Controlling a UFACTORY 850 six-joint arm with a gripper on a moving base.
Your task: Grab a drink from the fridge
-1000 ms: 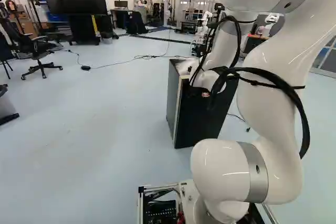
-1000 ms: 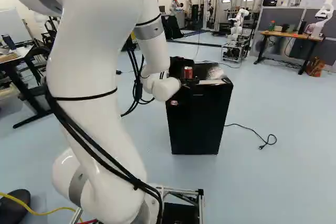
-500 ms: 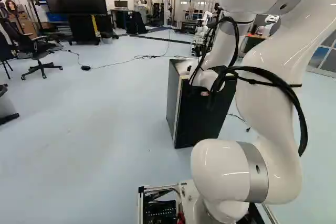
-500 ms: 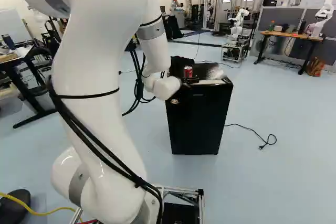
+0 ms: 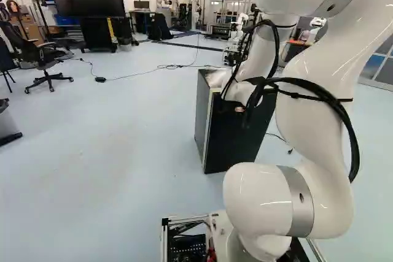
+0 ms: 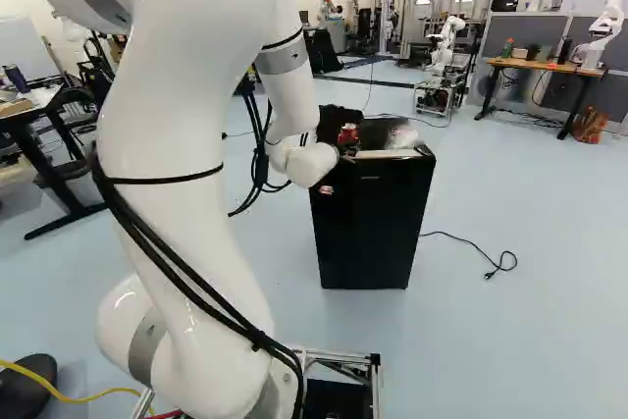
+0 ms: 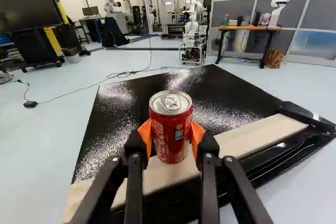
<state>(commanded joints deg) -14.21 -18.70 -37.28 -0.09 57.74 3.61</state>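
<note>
In the right base view my gripper (image 6: 348,148) is at the top of the black fridge (image 6: 373,233), mostly hidden behind the wrist. Seen from the wrist, the gripper (image 7: 171,135) is shut on a red drink can (image 7: 170,129), an orange pad pressed to either side. The can is upright, over the pale front strip of the fridge's top (image 7: 131,103); whether its base touches that strip I cannot tell. In the left base view the arm covers the can, and the fridge (image 5: 239,133) stands behind the arm's lower links.
A cable (image 6: 471,242) lies on the floor right of the fridge. Farther back stand another robot (image 6: 444,46) on a wheeled frame and a wooden desk (image 6: 540,66). An office chair (image 5: 43,59) is at the far left, and a dark table (image 6: 39,125) stands left of my arm.
The gripper's fingers have closed on the can, now partly covering it in the right base view. The arm shifted slightly. The base has not moved.
</note>
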